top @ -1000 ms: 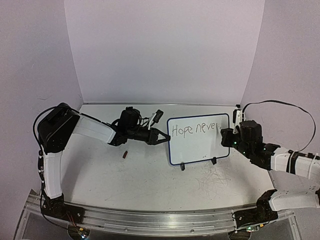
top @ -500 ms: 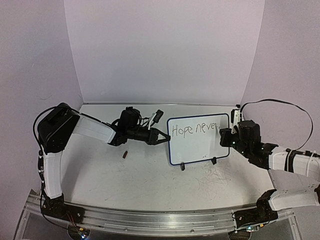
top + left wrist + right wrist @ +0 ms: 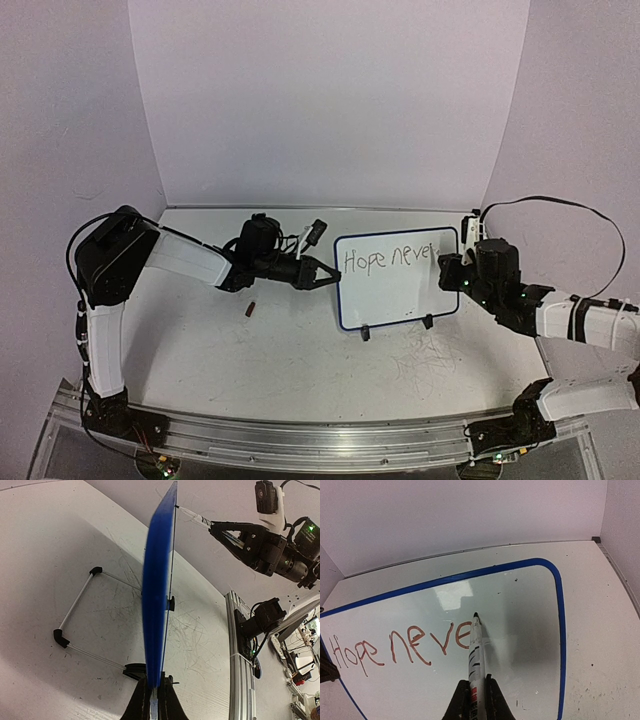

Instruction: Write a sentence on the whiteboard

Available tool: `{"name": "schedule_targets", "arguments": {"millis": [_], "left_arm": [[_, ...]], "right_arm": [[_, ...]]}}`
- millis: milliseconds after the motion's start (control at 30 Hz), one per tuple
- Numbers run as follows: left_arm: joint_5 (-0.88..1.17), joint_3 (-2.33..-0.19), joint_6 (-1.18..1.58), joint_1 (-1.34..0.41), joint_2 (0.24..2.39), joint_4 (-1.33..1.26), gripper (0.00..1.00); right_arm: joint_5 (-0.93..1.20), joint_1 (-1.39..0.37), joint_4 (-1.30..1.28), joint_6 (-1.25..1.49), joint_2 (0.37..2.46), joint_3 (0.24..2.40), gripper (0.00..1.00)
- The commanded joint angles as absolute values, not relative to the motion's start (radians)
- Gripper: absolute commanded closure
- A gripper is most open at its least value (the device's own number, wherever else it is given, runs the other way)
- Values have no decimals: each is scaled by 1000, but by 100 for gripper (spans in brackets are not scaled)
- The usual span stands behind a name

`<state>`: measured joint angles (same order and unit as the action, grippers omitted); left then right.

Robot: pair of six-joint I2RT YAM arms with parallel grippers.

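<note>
Near the front of the tabletop (image 3: 300, 390) there are grey scuff marks (image 3: 428, 358). Off to the left lies a small dark thing (image 3: 251, 309), too small to name. A bit farther back, the whiteboard (image 3: 400, 300) stands right of the middle on two black clip feet (image 3: 365, 333), with a wire stand (image 3: 61, 638) behind it. The left hand (image 3: 330, 277) is pinched tight on the board's left edge. The right hand (image 3: 448, 271) is closed around a marker (image 3: 475, 650). The marker's tip sits on the board near its right side, just at the end of the words (image 3: 390, 258) "Hope never". Those words run along the top, and the space below them is bare. Behind it all is the plain far wall (image 3: 330, 100).

The sentence looks about half done. The top line has run out of room, so the next word likely has to start lower down, back at the left. The left hand should hold firm so the board does not tip or slide. The right hand should lift the tip clear before it moves across. Then it should press softly and go slowly, or the letters may wobble.
</note>
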<state>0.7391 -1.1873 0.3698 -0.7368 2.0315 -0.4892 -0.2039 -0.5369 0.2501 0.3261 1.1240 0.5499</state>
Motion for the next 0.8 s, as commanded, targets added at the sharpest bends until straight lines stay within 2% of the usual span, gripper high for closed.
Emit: {"name": "schedule_targets", "arguments": {"millis": [0, 767], "left_arm": [[752, -1202, 356, -732, 2005, -485, 100], [750, -1204, 357, -732, 2005, -483, 100]], "right_arm": [[-214, -530, 239, 360, 1115, 554, 100], [-176, -530, 192, 422, 1070, 501, 100]]}}
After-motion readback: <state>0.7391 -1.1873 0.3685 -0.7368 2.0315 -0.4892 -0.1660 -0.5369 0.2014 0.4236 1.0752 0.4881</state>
